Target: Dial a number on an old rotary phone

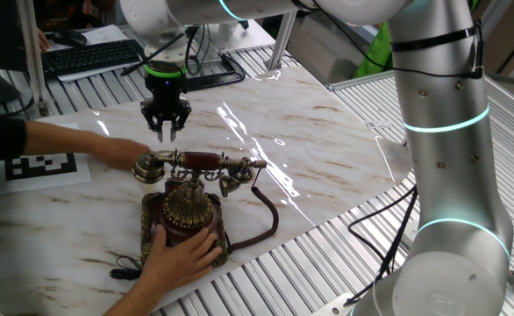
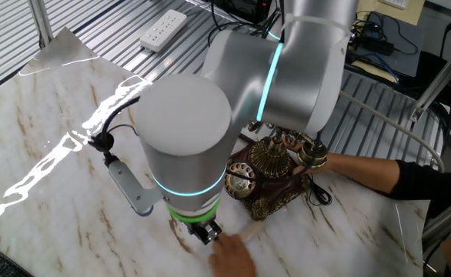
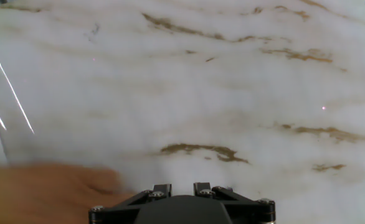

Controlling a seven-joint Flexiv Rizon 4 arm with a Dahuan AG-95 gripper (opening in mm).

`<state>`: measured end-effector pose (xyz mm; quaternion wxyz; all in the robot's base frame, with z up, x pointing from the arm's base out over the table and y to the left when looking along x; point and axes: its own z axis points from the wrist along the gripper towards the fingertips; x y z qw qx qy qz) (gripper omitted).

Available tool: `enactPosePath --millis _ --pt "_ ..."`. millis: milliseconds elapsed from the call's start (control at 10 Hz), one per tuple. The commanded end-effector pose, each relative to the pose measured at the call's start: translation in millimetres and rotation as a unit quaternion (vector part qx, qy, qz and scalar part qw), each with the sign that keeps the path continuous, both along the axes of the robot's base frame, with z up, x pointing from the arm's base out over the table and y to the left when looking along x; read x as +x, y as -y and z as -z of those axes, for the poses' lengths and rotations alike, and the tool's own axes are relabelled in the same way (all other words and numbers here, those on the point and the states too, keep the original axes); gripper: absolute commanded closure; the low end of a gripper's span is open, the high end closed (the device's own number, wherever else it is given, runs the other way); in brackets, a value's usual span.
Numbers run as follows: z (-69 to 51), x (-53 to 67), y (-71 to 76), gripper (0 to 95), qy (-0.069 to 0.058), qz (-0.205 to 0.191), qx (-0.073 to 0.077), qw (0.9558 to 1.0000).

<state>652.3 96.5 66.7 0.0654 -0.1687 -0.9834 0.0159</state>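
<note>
Pincer above the bench, behind the phone

I saw the pincer [image 1: 167, 132] pointing straight down over the marble bench [image 1: 327, 158], its fingers nearly together and grasping nothing. The old rotary phone [image 1: 187, 206] stood near it, apart, while one of a person's hands [image 1: 182, 259] steadied its base.

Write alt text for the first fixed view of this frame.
One of a person's two hands steadies the old rotary phone on a marble-patterned table; that hand is at its base. The gripper hangs behind the phone, pointing down, touching nothing.
</note>
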Motion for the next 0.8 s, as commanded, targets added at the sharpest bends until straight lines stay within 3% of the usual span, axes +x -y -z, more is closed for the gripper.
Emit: enactPosePath --millis 100,800 --pt "-1.4 -5.6 1.1 76.0 0.014 0.003 -0.001 0.9999" --pt "1.6 -9.5 -0.4 76.0 0.014 0.012 -0.004 0.9998"
